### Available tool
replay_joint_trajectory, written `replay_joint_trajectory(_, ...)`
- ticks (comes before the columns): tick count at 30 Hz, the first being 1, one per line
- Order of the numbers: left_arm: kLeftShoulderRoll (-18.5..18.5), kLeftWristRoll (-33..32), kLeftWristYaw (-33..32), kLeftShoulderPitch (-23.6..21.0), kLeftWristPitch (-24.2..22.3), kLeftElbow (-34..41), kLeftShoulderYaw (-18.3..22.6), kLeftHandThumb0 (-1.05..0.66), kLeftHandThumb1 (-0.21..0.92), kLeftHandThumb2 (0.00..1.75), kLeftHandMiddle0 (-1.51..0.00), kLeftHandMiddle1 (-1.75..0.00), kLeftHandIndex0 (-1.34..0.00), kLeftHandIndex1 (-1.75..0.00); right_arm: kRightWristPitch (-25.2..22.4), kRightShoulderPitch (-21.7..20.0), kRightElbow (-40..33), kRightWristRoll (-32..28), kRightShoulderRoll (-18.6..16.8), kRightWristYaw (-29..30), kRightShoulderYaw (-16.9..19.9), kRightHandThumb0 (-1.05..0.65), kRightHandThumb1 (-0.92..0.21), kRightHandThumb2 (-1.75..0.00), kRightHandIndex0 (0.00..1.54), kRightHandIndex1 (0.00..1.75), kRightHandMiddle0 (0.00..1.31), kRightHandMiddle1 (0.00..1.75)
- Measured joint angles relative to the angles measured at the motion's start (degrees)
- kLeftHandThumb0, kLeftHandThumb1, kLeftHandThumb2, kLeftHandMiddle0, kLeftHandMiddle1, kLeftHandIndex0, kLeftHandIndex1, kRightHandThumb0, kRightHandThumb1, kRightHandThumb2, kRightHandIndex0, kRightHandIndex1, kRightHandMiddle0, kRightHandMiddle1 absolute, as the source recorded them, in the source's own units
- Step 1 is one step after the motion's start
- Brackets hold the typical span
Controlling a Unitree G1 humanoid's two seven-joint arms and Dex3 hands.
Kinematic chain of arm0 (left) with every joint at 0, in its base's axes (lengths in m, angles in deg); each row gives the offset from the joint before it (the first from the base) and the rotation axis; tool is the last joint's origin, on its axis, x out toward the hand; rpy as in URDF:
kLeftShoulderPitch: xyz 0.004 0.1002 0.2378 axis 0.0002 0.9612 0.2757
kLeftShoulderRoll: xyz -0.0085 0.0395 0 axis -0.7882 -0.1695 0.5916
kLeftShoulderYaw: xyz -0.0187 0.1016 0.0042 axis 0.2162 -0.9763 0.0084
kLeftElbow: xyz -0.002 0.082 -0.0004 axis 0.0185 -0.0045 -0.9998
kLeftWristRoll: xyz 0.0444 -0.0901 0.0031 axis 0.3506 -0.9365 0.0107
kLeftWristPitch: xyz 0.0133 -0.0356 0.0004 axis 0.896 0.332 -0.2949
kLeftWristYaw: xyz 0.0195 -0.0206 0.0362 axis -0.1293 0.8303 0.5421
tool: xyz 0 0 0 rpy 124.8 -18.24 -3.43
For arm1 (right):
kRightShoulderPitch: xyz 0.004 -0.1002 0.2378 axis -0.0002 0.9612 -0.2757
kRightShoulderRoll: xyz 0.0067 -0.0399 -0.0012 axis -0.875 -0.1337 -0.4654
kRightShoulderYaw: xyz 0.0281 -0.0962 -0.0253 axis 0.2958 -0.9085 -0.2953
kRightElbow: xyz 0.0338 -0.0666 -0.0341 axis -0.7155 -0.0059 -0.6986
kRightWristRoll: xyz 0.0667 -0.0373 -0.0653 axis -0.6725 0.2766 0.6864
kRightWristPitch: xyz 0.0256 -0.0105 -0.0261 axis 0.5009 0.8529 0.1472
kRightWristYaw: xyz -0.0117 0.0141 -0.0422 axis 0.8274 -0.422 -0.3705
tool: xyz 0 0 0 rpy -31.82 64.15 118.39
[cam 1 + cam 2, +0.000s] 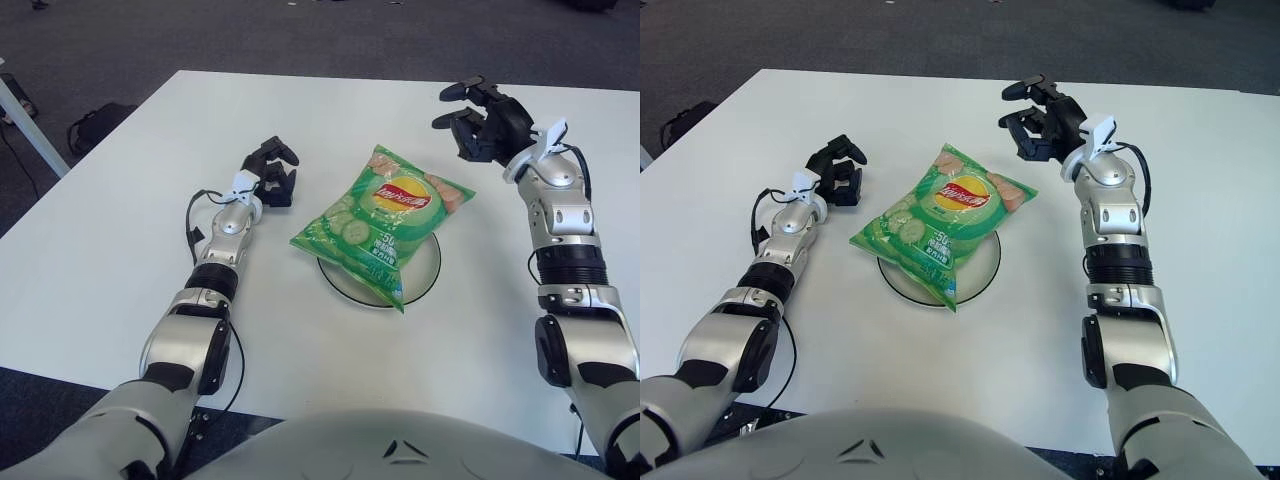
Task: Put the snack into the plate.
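Green snack bag [385, 222], white plate [428, 272], white table [120, 220].

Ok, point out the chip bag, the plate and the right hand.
chip bag [385, 218], left eye view, middle of the green front.
plate [428, 272], left eye view, bare right rim beside the bag.
right hand [1040, 122], right eye view, middle of the dark hand, beyond the bag.

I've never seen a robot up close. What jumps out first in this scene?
The bright green bag of cucumber-flavour chips stands out at once, lying across a white plate in the middle of the white table. The right hand hovers beyond the bag to its right, holding nothing, its dark fingers loosely spread. The left hand shows to the left of the bag, fingers curled.
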Motion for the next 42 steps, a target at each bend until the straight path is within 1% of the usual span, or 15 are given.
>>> replay_joint_trajectory(3,0.0,-0.1,0.2,0.1,0.0,0.1,0.3,-0.45,0.42,1.19,-0.97,-1.75,-0.53,-1.75,0.0,0.4,0.0,0.6,-1.2,3.6,0.8,-0.35,-0.84,-0.63,0.31,1.38,0.23,1.74)
replay_joint_trajectory(5,0.1,-0.2,0.2,0.1,0.0,0.2,0.3,-0.44,0.43,1.17,-0.97,-1.75,-0.52,-1.75,0.1,0.6,0.1,0.8,-2.0,5.6,1.1,-0.18,-0.81,-0.63,0.35,1.41,0.23,1.75)
replay_joint_trajectory(7,0.1,-0.3,0.3,0.1,0.0,0.2,0.4,-0.44,0.43,1.17,-0.96,-1.75,-0.52,-1.75,0.4,0.9,0.2,0.9,-2.6,7.3,1.6,-0.10,-0.78,-0.66,0.37,1.44,0.24,1.75)
replay_joint_trajectory(10,0.1,-0.4,0.3,0.1,0.0,0.3,0.4,-0.44,0.44,1.16,-0.96,-1.75,-0.51,-1.75,1.5,1.5,0.5,1.0,-3.4,9.6,2.2,-0.04,-0.74,-0.72,0.38,1.48,0.25,1.75)
replay_joint_trajectory(11,0.1,-0.4,0.3,0.1,0.0,0.3,0.4,-0.44,0.44,1.15,-0.95,-1.75,-0.51,-1.75,1.9,1.8,0.7,1.0,-3.6,10.2,2.4,-0.02,-0.71,-0.77,0.39,1.50,0.26,1.75)
replay_joint_trajectory(13,0.2,-0.5,0.3,0.1,0.0,0.3,0.4,-0.44,0.45,1.15,-0.95,-1.75,-0.50,-1.75,2.6,2.3,1.3,1.2,-3.8,11.4,2.9,-0.02,-0.67,-0.82,0.40,1.53,0.27,1.75)
replay_joint_trajectory(17,0.2,-0.7,0.3,0.1,0.0,0.3,0.5,-0.43,0.46,1.14,-0.95,-1.75,-0.50,-1.75,5.7,4.2,2.3,1.5,-4.0,13.6,4.3,-0.01,-0.59,-0.95,0.42,1.58,0.31,1.75)
replay_joint_trajectory(22,0.3,-1.0,0.3,0.2,0.0,0.3,0.7,-0.43,0.46,1.13,-0.95,-1.75,-0.49,-1.75,8.8,6.7,4.6,1.5,-4.0,14.6,6.0,-0.01,-0.54,-1.01,0.43,1.60,0.33,1.75)
replay_joint_trajectory(27,0.3,-1.2,0.4,0.3,0.1,0.3,0.8,-0.43,0.47,1.13,-0.95,-1.75,-0.49,-1.75,12.0,7.1,9.3,1.3,-3.7,14.5,7.5,-0.01,-0.53,-1.02,0.44,1.59,0.36,1.75)
replay_joint_trajectory(31,0.3,-1.2,0.4,0.3,0.7,0.3,0.9,-0.44,0.45,1.14,-0.96,-1.75,-0.50,-1.75,13.7,7.1,11.9,1.2,-3.6,14.7,8.2,-0.01,-0.51,-1.03,0.46,1.56,0.38,1.75)
replay_joint_trajectory(37,0.5,-1.4,0.4,0.3,1.1,0.3,1.4,-0.44,0.44,1.16,-0.97,-1.75,-0.51,-1.75,14.4,7.4,13.6,0.7,-3.7,14.7,8.6,-0.01,-0.49,-1.04,0.49,1.53,0.39,1.75)
replay_joint_trajectory(42,0.8,-1.9,0.5,0.3,0.8,0.2,2.1,-0.44,0.42,1.18,-0.99,-1.75,-0.52,-1.75,14.7,8.5,14.0,0.6,-4.1,14.7,8.6,-0.01,-0.49,-1.05,0.50,1.53,0.40,1.75)
